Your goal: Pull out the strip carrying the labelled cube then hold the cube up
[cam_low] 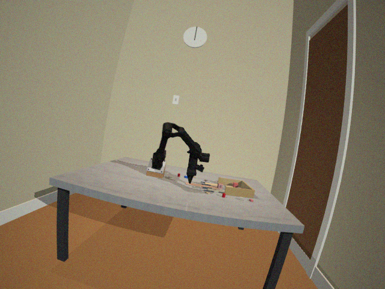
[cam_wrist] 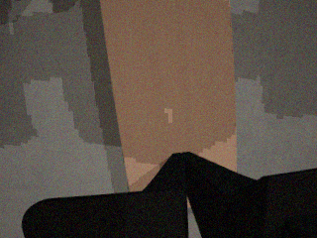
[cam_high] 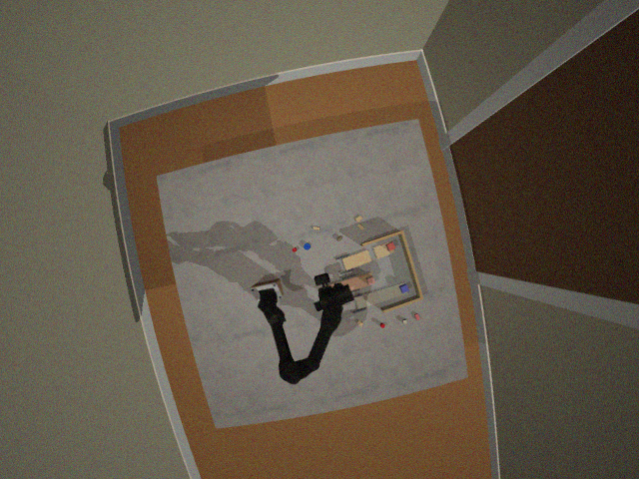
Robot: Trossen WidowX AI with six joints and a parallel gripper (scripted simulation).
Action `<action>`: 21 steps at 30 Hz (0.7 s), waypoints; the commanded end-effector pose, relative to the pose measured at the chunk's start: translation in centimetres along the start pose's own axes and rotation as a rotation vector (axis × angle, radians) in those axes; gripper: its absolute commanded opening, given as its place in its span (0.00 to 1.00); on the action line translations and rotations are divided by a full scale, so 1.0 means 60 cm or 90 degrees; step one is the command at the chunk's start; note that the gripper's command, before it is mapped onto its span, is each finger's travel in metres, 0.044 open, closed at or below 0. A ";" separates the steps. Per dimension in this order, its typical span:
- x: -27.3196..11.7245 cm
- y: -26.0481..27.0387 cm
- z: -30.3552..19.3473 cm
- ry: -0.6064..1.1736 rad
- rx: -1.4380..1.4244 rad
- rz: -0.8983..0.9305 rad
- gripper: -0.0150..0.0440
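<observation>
Strip [cam_high: 355, 283] [cam_low: 202, 185] [cam_wrist: 173, 74]: one of three, middle, running out through the box's [cam_high: 412, 265] [cam_low: 239, 190] open side
Cubes: three; pink [cam_high: 369, 279] [cam_low: 220, 186] on middle strip's far end, red [cam_high: 390, 245] [cam_low: 235, 184] and blue [cam_high: 403, 287] either side
Gripper [cam_high: 332, 297] [cam_low: 190, 182] [cam_wrist: 181, 162]: one; jaws together, nothing clamped, tips at strip's near end

We see a grey bench [cam_high: 248, 196] [cam_low: 130, 189] with a matt, faintly mottled top like stone or concrete. The black gripper [cam_high: 333, 297] [cam_low: 190, 182] [cam_wrist: 181, 162] looks like dull plastic or coated metal; we cannot tell which. The long, flat, orange-tan strip [cam_high: 355, 282] [cam_low: 200, 185] [cam_wrist: 170, 74] appears smooth and matt, perhaps wooden. We find the tan, open-sided box frame [cam_high: 412, 267] [cam_low: 239, 191] similarly wood-like and unglossy. The orange-brown floor [cam_high: 329, 448] [cam_low: 124, 248] has a matt finish.
</observation>
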State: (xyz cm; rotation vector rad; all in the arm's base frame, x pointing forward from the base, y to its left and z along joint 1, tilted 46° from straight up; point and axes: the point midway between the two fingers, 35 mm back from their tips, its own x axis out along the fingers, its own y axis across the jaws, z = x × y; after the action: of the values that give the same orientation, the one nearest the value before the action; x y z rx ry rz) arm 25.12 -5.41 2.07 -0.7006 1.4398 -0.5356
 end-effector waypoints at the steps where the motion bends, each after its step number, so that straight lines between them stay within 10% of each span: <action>1: 0.006 0.000 -0.022 0.013 -0.001 0.000 0.25; 21: 0.005 -0.002 -0.071 0.014 -0.001 0.000 0.25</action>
State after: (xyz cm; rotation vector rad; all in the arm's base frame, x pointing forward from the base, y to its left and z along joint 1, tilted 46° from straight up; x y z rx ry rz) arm 22.16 -5.78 2.20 -0.7000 1.4375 -0.5357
